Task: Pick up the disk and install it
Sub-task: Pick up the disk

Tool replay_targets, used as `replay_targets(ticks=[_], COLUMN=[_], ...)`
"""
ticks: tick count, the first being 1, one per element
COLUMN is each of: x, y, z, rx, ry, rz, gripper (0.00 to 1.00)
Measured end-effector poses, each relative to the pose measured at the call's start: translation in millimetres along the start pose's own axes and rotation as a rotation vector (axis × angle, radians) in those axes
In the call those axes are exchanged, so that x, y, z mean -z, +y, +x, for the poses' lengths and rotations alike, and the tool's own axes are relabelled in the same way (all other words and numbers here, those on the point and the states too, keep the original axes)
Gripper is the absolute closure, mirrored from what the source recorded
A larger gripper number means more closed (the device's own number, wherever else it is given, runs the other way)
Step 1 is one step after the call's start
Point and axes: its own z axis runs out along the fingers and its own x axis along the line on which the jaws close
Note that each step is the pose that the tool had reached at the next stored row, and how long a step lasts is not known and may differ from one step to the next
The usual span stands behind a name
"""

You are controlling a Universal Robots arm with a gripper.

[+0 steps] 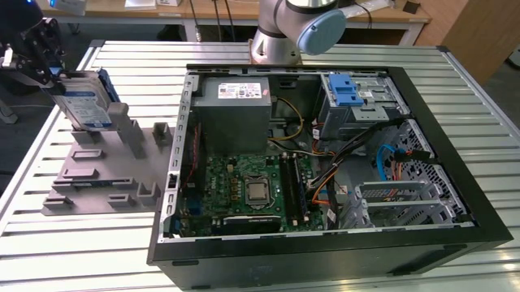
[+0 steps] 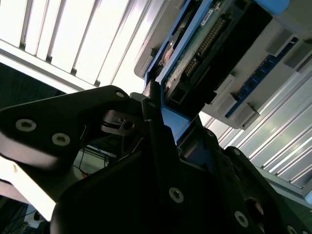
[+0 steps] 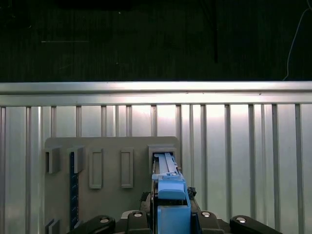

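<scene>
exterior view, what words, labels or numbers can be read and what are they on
None can be read.
Label on the disk: white-and-blue print, too small to read.
power supply sticker: print too small to read.
motherboard: markings too small to read.

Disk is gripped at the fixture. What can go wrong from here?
1. The fingers hold the disk by one end of its blue carrier; it may pivot or slip.
2. Its lower end is at the grey fixture's slot posts; a skewed lift could snag.
3. Loose cables lie in the open case and could foul insertion.
</scene>
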Motion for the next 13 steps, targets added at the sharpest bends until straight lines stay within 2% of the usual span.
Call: replay_targets(ticks=[13], x=[5.1], y=[0.1], z=[-0.2], rx=[0.0], ry=[-0.0001], rz=[0.0001], gripper=[0.64])
